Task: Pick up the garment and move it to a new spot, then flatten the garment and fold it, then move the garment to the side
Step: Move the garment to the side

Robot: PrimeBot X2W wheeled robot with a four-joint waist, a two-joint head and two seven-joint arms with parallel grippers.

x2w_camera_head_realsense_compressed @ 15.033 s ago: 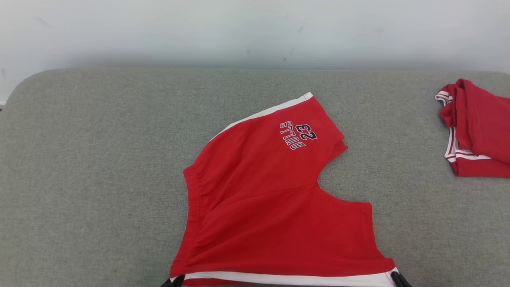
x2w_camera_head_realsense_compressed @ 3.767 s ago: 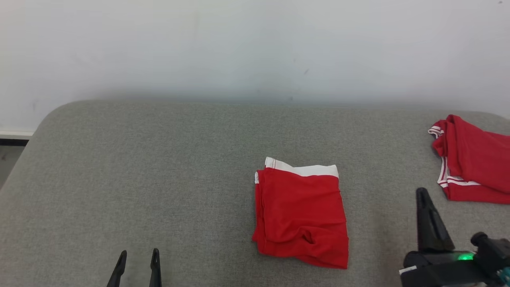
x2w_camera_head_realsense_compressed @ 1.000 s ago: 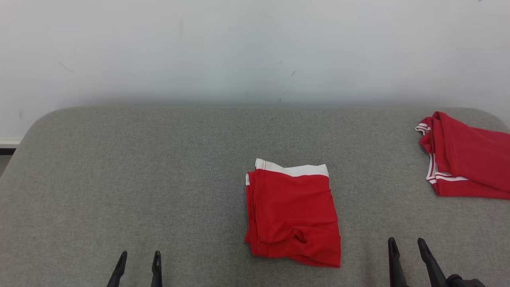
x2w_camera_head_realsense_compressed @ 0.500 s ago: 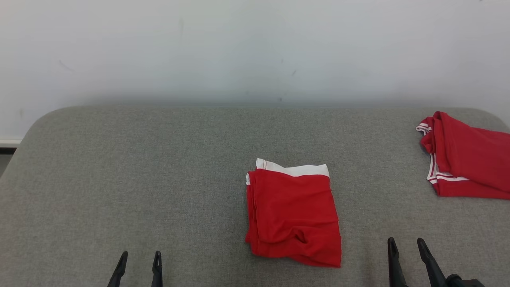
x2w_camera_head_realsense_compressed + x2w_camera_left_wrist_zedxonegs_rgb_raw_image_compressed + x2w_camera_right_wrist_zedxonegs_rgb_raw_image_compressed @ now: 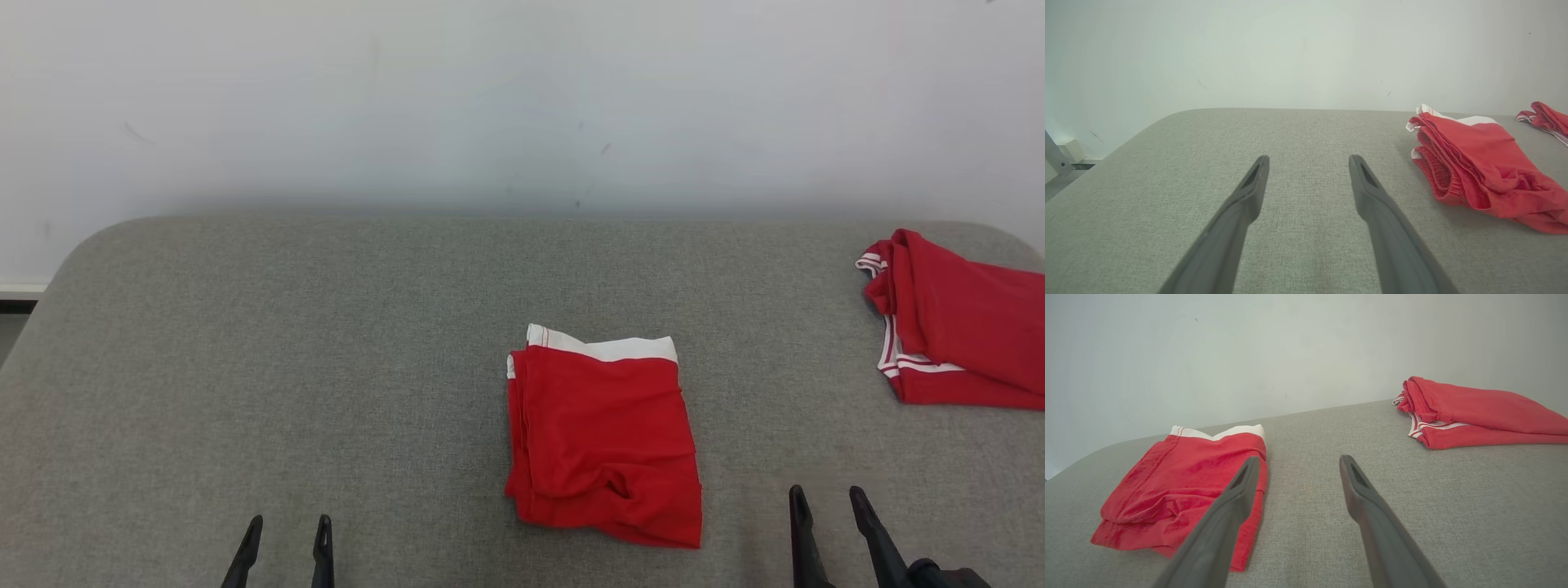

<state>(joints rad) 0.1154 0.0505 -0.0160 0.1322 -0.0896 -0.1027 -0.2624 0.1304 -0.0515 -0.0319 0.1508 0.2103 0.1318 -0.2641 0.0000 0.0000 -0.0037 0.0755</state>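
Head view gives us the folded red shorts [image 5: 602, 441] lying flat near the middle of the grey fabric-covered desk [image 5: 326, 343], white band turned toward the wall [image 5: 522, 98], with a bit of a rumple along the near hem. Nothing is touching them. We judge the fold done, so they sit there only waiting for the carry to the side. Left end effector [image 5: 290, 520] hovers well to their left at the near edge, fingers spread and empty. Right end effector [image 5: 825, 491] hangs near their right side, likewise spread with nothing between its fingers. We read that flanking stance as leaving room for either arm to reach in. Out at the far right lies a second folded red garment [image 5: 963, 335] with white striped trim, likely marking where finished pieces go.
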